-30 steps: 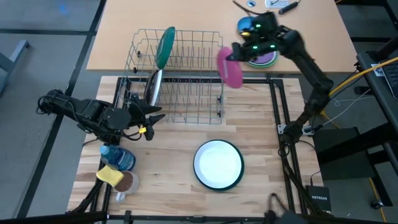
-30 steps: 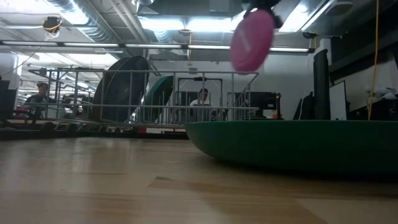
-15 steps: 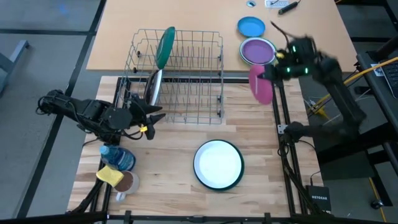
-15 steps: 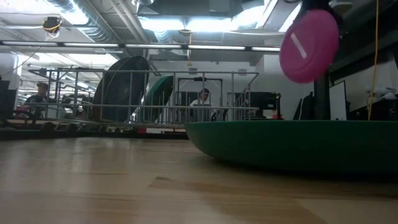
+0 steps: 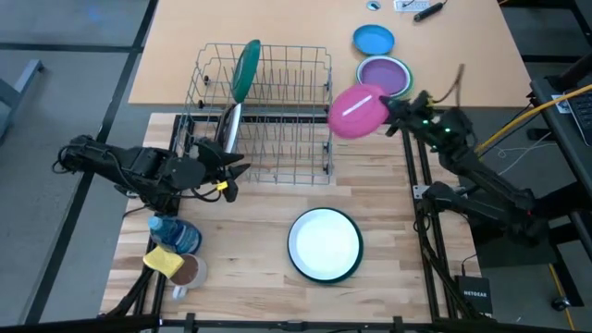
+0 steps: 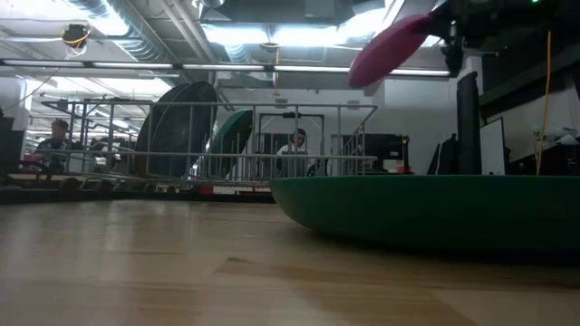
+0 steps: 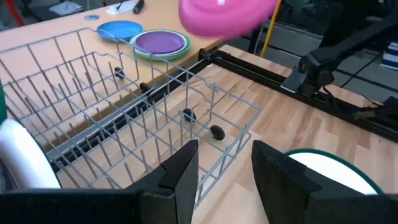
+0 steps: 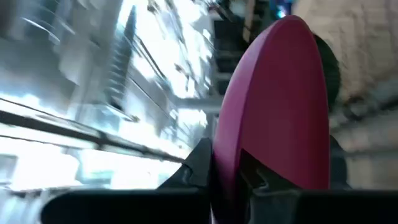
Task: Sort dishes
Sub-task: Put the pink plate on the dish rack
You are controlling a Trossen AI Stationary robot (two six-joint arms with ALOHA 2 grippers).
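High view: your right gripper (image 5: 388,118) pinches the pink plate (image 5: 356,112) — next, slot it into the rack (image 5: 264,111); left gripper (image 5: 231,176) waits, parted.

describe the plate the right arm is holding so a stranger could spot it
Start at the wire dish rack at the table's back. Just off its right end, the right tool holds a pink plate in the air. It is the only pink dish, and the only one off a surface.
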